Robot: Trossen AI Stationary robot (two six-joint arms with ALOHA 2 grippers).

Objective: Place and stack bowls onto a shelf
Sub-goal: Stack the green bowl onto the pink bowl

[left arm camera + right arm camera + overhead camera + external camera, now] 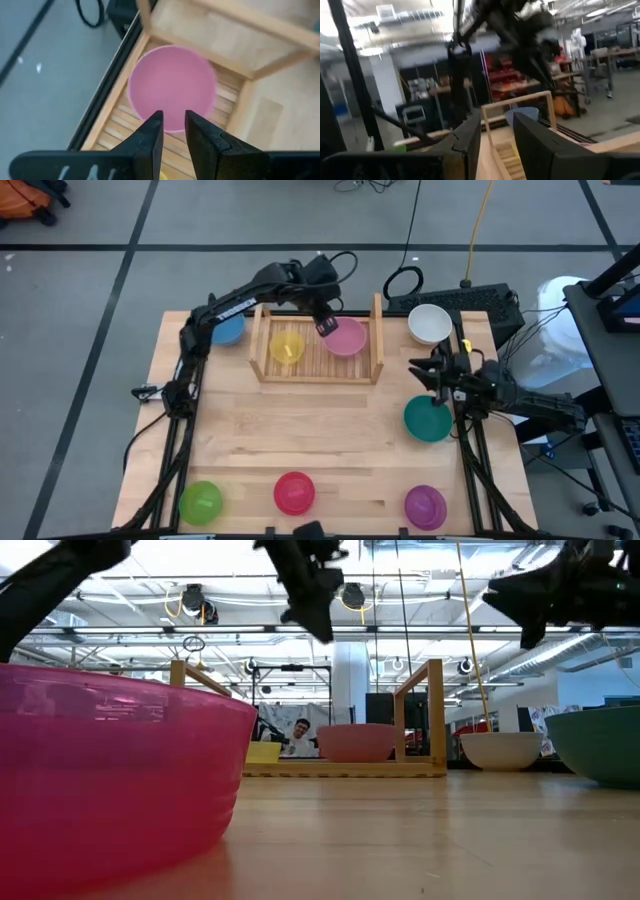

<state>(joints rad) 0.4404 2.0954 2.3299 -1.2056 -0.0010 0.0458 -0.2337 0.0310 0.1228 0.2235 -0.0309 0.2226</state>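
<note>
High view: the yellow bowl [287,348] and pink bowl [346,337] sit side by side on the shelf [318,363]. The left gripper [326,330], released and empty, hovers above the pink bowl, apparently just placed. The right gripper [424,374], released, waits above the teal bowl [428,420].

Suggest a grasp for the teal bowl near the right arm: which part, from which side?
Probably the rim of the teal bowl, from above: it sits upright and open-topped on the table, apart from other bowls. One finger inside the thin wall, one outside. The right gripper is already nearby.
</note>
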